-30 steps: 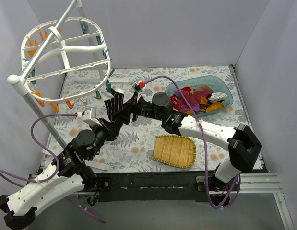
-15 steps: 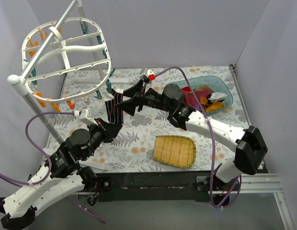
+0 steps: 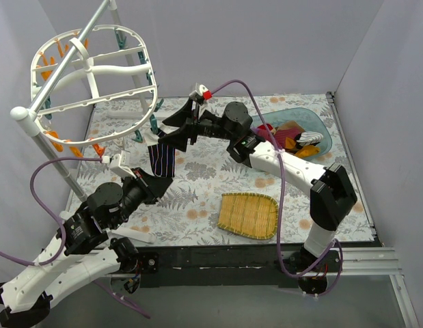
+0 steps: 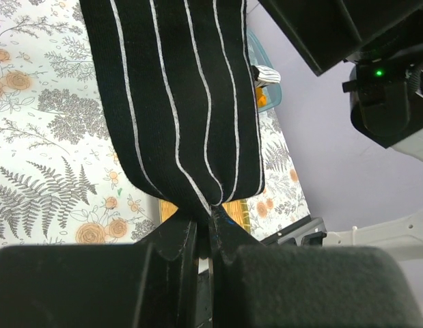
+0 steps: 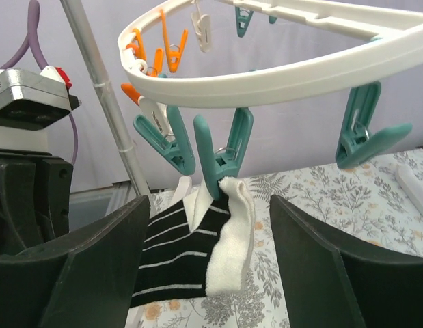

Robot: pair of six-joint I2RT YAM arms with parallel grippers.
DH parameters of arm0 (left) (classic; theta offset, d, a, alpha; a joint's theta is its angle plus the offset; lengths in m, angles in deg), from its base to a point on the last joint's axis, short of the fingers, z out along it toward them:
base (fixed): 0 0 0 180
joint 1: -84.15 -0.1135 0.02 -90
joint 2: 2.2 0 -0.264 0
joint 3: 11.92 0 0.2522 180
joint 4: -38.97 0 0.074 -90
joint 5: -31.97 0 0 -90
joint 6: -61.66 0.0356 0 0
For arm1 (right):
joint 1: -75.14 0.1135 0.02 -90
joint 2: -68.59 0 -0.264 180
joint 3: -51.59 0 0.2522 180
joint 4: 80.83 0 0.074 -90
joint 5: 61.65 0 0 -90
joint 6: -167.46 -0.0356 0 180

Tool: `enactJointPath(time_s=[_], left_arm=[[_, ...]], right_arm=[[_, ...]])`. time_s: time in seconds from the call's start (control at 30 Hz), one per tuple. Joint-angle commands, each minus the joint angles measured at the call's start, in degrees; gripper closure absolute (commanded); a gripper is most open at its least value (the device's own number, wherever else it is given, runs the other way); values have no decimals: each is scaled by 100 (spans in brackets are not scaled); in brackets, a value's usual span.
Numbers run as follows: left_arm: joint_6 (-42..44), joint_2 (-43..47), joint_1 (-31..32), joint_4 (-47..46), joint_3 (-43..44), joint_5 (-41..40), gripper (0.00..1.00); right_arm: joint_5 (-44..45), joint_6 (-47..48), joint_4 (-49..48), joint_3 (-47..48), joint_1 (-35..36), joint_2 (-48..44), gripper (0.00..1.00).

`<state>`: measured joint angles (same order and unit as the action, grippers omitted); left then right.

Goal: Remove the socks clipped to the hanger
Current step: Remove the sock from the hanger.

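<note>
Woven tray (image 3: 249,215) near blue bin (image 3: 309,113)

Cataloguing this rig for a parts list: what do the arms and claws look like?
The left arm and right arm are white shell links between bulky black joints, each trailing a purple cable. The left claw and right claw have broad matte-black fingers. A white box with a red tag tops the right wrist.
</note>
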<state>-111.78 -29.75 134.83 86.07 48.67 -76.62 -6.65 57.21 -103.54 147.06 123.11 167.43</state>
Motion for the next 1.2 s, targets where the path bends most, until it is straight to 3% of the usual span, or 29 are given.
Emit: enactJointPath(time_s=[0.0, 0.37, 1.17], left_arm=[[21, -22, -31, 234, 265, 136, 100], [65, -40, -31, 296, 336, 207, 100], [82, -75, -31, 278, 204, 154, 100]], right_arm=[[-524, -190, -581, 634, -86, 213, 21], [-894, -471, -545, 1611, -94, 996, 20], [-999, -1235, -1301, 2024, -86, 1260, 27]])
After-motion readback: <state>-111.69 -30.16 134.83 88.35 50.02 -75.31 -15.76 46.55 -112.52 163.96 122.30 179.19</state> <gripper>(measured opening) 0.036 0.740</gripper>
